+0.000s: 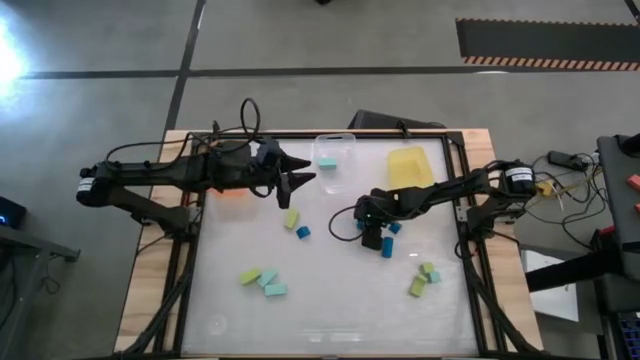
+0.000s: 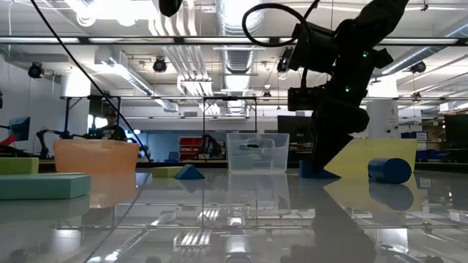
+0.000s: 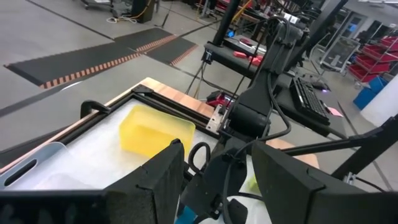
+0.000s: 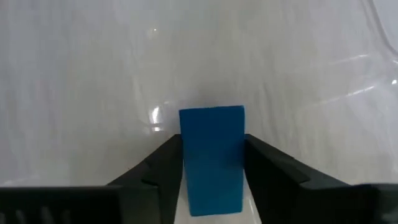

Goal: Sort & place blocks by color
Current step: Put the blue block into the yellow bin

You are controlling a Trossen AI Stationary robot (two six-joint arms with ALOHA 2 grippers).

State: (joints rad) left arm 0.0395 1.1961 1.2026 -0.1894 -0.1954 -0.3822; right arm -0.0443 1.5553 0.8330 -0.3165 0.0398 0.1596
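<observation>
Small blocks in yellow-green [image 1: 291,218], light teal [image 1: 272,284] and dark blue [image 1: 303,232] lie scattered on the white table. One teal block [image 1: 327,162] lies in the clear tray [image 1: 337,143]. My right gripper [image 1: 372,237] stands at mid-table, pointing down, shut on a dark blue block [image 4: 211,158]. In the high view the gripper hides most of that block. Two other blue blocks [image 1: 395,227] lie just beside it. My left gripper [image 1: 300,178] hovers open near the clear tray and holds nothing. My right gripper pinches the dark blue block between its two fingers, one on each long side [image 4: 185,168]. The fingers come from above, pointing down. Its underside sits at the table surface in the low view, and the block lies flat.
An orange tray [image 2: 95,155] sits at the table's far left under my left arm. The clear tray stands at far centre and a yellow tray [image 1: 410,165] at far right. Block clusters lie near left [image 1: 262,280] and near right [image 1: 425,278]. The table's black frame [image 1: 465,250] borders the sides.
</observation>
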